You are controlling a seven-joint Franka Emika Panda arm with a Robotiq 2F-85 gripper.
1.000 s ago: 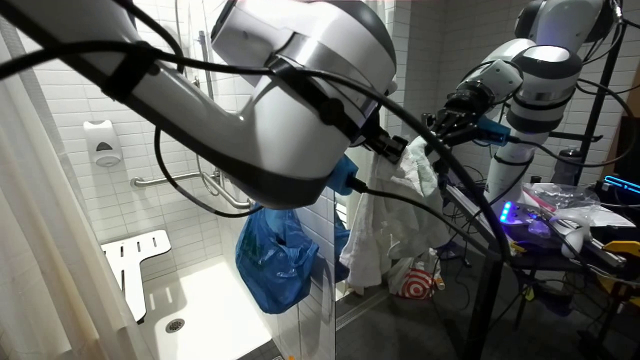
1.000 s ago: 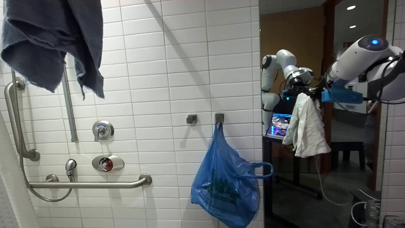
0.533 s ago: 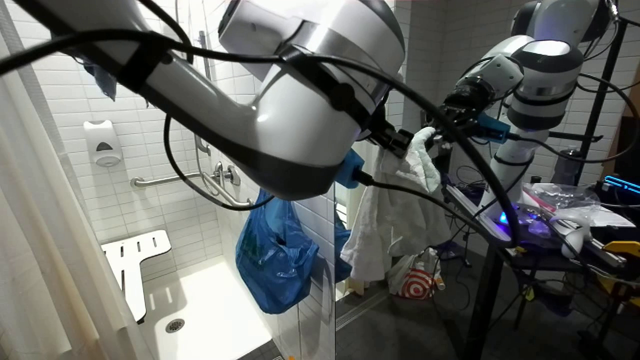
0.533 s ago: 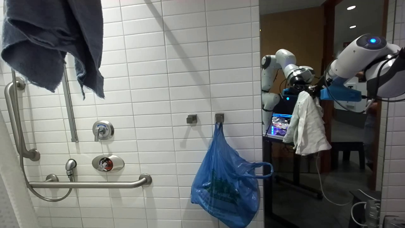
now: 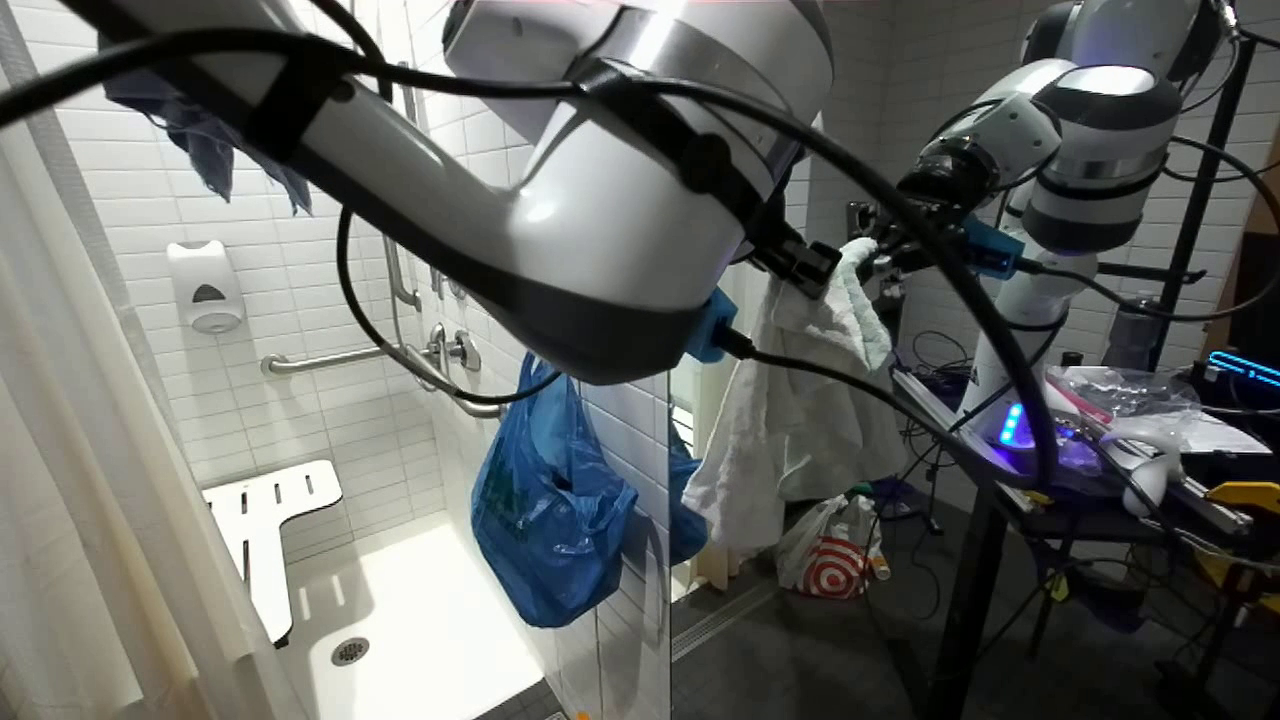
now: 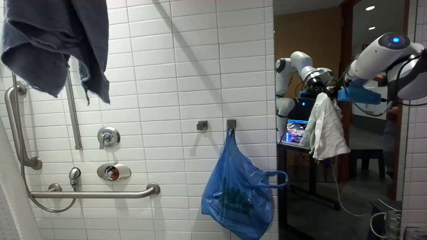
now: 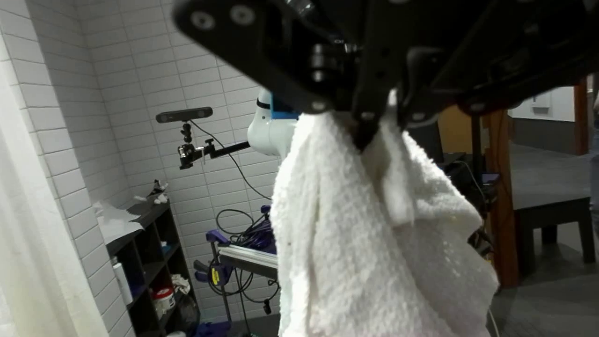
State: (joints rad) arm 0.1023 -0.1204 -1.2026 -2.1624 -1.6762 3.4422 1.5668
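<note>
Two things have shifted: upper left in an exterior view, more dark blue cloth shows from behind the arm; right of centre, the gripper has risen slightly, its grip apparently secure. In the wrist view's lower middle hangs the white towel it pinches, long axis near vertical, loose end down.

Shower floor overexposed; grey floor dim; diagonal shadow on tiled wall; towel bright in wrist view.

Shower room. Evidence: steel grab bar, lever valve, slotted seat, floor drain, pale curtain, dispenser on white-tiled wall.
</note>
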